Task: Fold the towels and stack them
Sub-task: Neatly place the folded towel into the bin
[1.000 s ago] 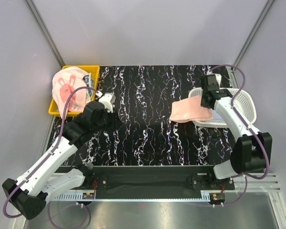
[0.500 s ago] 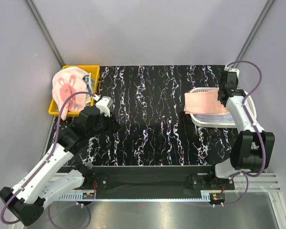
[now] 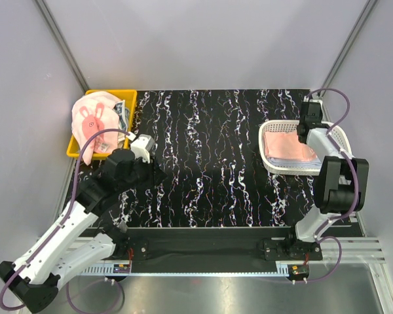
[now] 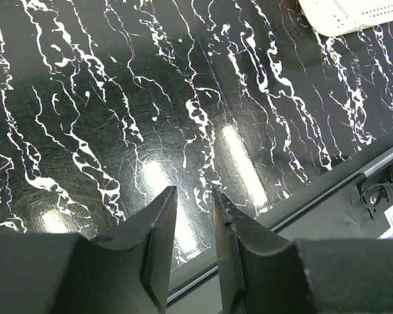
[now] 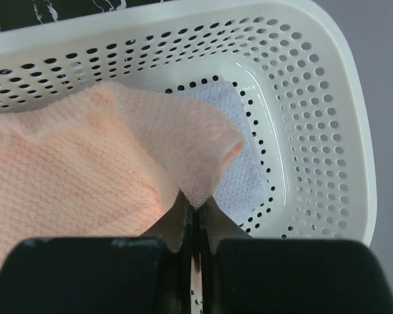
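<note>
Pinching pink towel corner with right claw, inside white basket at 3 o'clock. Lay flat, square over pale towel, before letting go. Holding left claw apart, empty, over table.

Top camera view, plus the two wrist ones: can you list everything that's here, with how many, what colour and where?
pink towel: one, plain pink, in the basket
pale blue-white towel: one, pale blue-white, under the pink one
rabbit-print towel: one, pink print, heaped in the bin
beige towel: at least one, teal print, beside it in the bin
white mesh basket: one, white, table's right side
yellow bin: one, yellow, far left corner
table: one, black with white veins
left gripper: one, black, open over bare table
right gripper: one, black, shut on the pink towel's corner
</note>
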{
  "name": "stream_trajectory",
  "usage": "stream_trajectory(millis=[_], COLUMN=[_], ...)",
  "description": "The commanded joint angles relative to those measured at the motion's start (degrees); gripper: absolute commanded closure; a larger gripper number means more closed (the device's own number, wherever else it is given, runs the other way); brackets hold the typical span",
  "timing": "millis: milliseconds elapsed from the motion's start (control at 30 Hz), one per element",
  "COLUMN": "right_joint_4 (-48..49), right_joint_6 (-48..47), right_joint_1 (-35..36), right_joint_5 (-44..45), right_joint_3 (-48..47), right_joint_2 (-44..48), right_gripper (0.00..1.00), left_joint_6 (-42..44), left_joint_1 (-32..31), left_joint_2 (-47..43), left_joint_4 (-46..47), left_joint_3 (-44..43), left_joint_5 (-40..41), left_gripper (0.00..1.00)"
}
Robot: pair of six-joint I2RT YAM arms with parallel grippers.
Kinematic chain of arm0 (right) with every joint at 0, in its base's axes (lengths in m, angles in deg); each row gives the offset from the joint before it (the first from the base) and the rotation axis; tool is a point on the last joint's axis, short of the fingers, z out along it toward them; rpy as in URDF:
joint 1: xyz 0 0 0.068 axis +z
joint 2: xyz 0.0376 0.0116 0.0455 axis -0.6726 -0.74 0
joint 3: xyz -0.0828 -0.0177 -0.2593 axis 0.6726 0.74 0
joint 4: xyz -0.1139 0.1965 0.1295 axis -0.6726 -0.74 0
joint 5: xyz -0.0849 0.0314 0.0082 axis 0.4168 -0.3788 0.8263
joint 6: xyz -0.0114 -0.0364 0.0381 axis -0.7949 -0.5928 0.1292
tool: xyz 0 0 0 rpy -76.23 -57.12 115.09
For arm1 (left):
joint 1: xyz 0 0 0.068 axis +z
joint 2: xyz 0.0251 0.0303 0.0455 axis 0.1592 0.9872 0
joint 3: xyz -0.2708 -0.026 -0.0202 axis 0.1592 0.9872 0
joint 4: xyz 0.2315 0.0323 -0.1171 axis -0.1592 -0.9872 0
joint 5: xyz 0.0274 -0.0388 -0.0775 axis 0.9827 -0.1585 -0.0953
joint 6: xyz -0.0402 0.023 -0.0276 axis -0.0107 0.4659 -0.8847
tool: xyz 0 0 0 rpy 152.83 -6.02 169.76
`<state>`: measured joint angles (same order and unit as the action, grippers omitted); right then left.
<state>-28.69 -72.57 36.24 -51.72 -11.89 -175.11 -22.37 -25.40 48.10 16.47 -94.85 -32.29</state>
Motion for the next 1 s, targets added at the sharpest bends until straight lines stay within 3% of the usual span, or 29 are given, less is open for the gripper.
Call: stream_trajectory(millis=[0, 200, 267, 300, 333, 400, 433, 500, 633, 833, 967], right_joint_4=[2.75, 1.35, 0.29, 0.03, -0.41, -2.34, -3.74, -5.94, -12.71, -14.75, -11.76], right_joint_6=[-0.77, 0.02, 1.15, 1.68, 2.3, 4.06, 4.5, 6.52, 13.1, 22.85, 28.05], right_joint_1=[-0.57, -1.62, -1.62, -1.71, -1.71, -1.71, -1.71, -1.71, -1.71, 0.04, 11.0], right_joint_5=[3.46, 4.6, 4.78, 5.04, 6.61, 8.03, 8.38, 9.34, 8.74, -7.33, -7.35], right_joint_3=[-1.77, -3.44, -3.8, -3.97, -4.06, -4.85, -5.03, -6.43, -9.86, -8.3, -3.81], right_joint_2=[-2.18, -3.33, -3.59, -3.59, -3.42, -3.33, -2.72, -2.1, 2.45, 11.5, 16.08], right_gripper=[1.0, 1.0, 0.89, 0.8, 0.62, 0.35, 0.13, 0.03, 0.0, 0.0, 0.0], left_joint_6=[0.69, 0.69, 0.69, 0.69, 0.69, 0.69, 0.78, 0.69, 0.69, 0.25, -2.12], left_joint_1=[-0.59, -0.68, -0.76, -0.77, -0.68, -0.59, -0.68, -0.68, -0.59, -0.5, 0.29], left_joint_2=[-0.81, -0.29, 0.06, 0.15, 0.42, 1.12, 1.21, 1.3, 1.65, 3.31, 7.79], left_joint_4=[2.51, 2.43, 2.25, 2.25, 2.08, 1.81, 1.81, 1.72, 1.72, 0.41, -0.91], left_joint_3=[0.34, 0.34, 0.26, 0.26, 0.17, 0.08, -0.01, 0.08, -0.36, -2.46, -7.11], left_joint_5=[-0.79, -0.87, -0.79, -0.7, -0.61, -0.35, -0.17, 0.62, 2.9, 9.75, 16.5], left_gripper=[0.67, 0.65, 0.65, 0.64, 0.64, 0.64, 0.64, 0.64, 0.63, 0.61, 0.6])
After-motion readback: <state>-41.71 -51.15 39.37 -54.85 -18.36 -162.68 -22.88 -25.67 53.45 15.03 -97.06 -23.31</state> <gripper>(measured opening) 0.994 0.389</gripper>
